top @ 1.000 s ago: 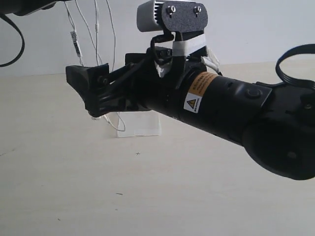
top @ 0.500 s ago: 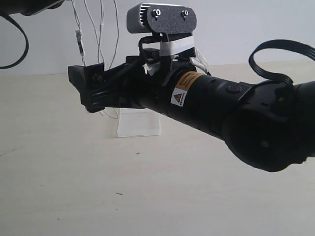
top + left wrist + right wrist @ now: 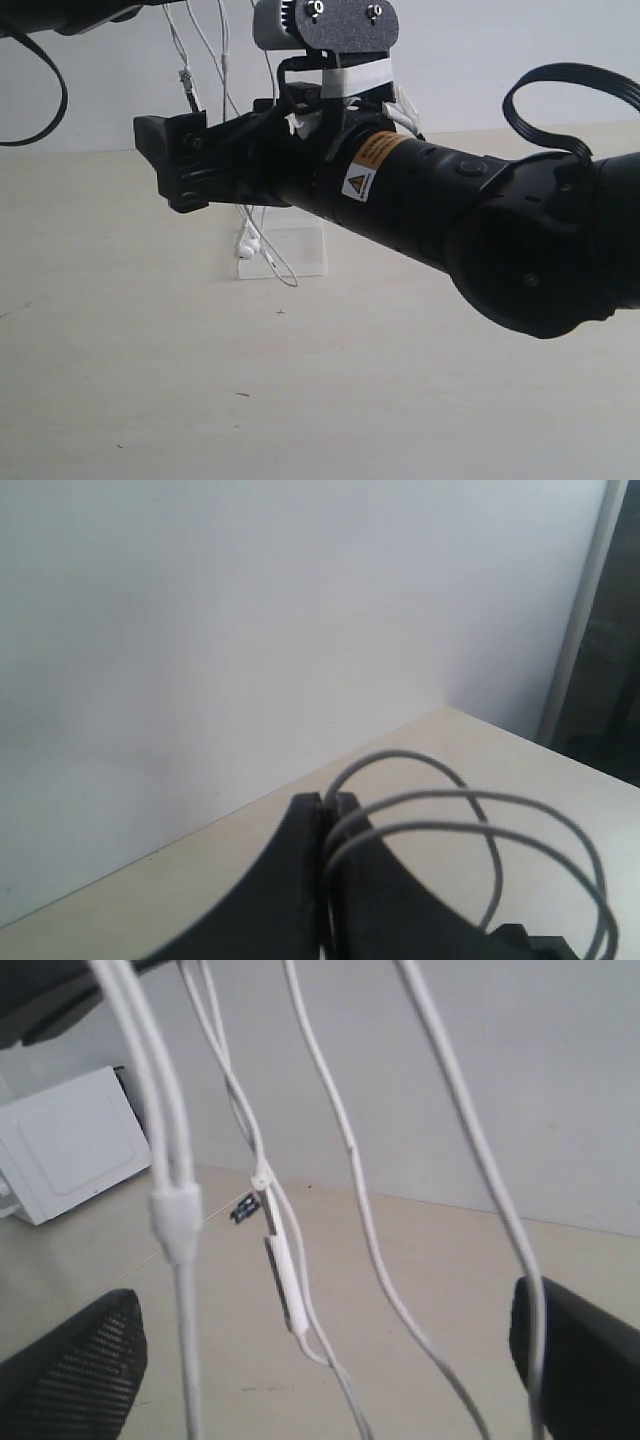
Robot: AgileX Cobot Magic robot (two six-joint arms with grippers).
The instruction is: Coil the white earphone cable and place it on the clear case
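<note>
The white earphone cable [image 3: 222, 60] hangs in several strands from the top of the exterior view, under my left arm [image 3: 60, 12]. Its inline remote [image 3: 187, 87] shows high up, and its earbuds [image 3: 246, 244] dangle in front of the clear case [image 3: 300, 255] on the table. My left gripper [image 3: 328, 802] is shut on loops of the white earphone cable [image 3: 430, 798]. My right gripper [image 3: 172, 160] is held level above the table. In its wrist view the right gripper [image 3: 330, 1360] is open, with cable strands and the remote [image 3: 285, 1282] hanging between its fingers [image 3: 75, 1365].
The beige table [image 3: 300, 400] runs to a white wall. My thick right arm [image 3: 450, 220] crosses the exterior view and hides part of the clear case. A white box [image 3: 70, 1145] stands on the table in the right wrist view.
The hanging strands and the remote have swung to the right. The earbuds now show below my right gripper in front of the case. The right gripper has shifted slightly at the same height, still open.
</note>
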